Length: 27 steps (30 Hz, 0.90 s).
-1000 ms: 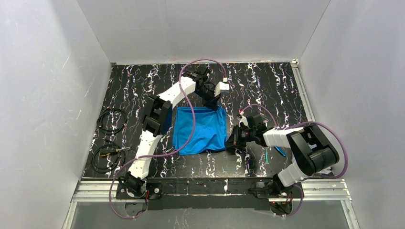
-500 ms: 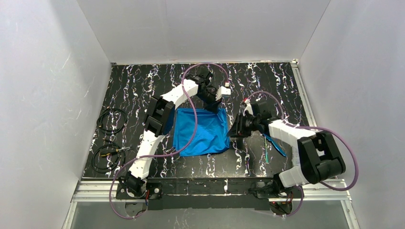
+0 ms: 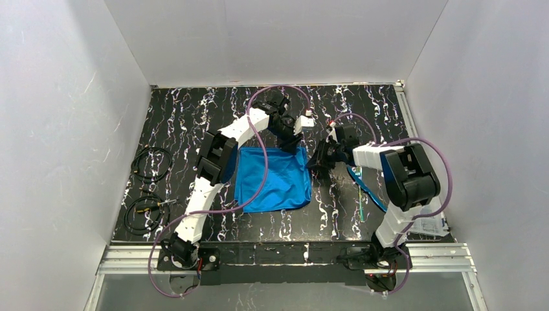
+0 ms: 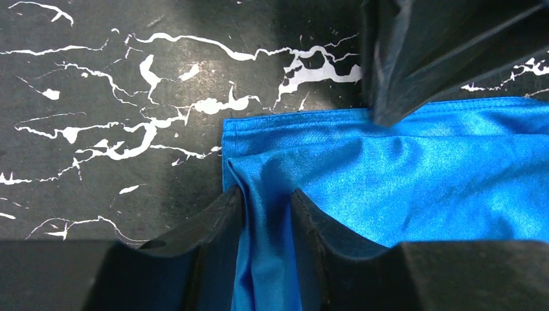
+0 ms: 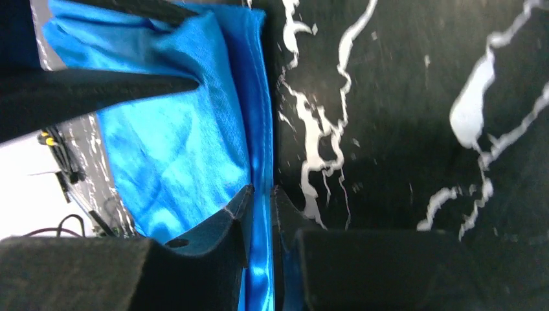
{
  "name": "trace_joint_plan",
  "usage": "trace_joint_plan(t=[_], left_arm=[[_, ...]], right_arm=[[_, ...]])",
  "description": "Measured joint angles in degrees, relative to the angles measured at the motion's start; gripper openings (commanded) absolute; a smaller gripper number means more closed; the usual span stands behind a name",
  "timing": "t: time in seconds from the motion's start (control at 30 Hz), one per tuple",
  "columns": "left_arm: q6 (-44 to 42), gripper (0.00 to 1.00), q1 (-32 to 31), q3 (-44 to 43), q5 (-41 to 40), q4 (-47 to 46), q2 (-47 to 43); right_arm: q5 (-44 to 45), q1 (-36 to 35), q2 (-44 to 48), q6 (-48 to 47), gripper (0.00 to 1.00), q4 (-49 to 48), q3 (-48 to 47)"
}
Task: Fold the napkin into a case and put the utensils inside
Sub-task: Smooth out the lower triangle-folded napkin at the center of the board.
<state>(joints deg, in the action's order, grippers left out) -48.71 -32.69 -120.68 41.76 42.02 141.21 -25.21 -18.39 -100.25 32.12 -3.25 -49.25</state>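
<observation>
The napkin (image 3: 275, 184) lies layered on the marbled table (image 3: 181, 123); right gripper (image 5: 261, 191) clamps its right hem; left gripper (image 4: 267, 194) straddles a far-corner ridge, grip unclear; best, I judge, to lift both edges together, hem taut.

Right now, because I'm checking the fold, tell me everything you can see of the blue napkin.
The napkin is bright blue, shiny cloth with a stitched hem, lying folded in layers on the black marbled table between the arms. At its far right corner a ridge of cloth runs between the left hand's parted fingers; the right hand pinches its right hem.
</observation>
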Motion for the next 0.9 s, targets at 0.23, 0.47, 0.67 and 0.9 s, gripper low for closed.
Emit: trace_joint_plan(t=[0.23,0.47,0.67,0.9], left_arm=[[2.2,0.67,-0.1,0.3,-1.0,-3.2,0.0],[4.0,0.85,0.2,1.8,-5.6,-3.6,-1.7],[3.3,0.88,3.0,5.4,-7.3,3.0,-8.9],[3.0,0.77,12.6,12.2,-9.5,6.9,-15.8]], right_arm=[[0.3,0.0,-2.8,1.1,0.3,-3.4,-3.5],[1.4,-0.2,-2.8,0.9,0.33,-3.6,-6.4],[3.9,-2.2,-2.8,0.1,0.35,-2.3,-10.1],[6.0,-5.8,-3.9,-2.4,0.28,-0.2,-15.0]])
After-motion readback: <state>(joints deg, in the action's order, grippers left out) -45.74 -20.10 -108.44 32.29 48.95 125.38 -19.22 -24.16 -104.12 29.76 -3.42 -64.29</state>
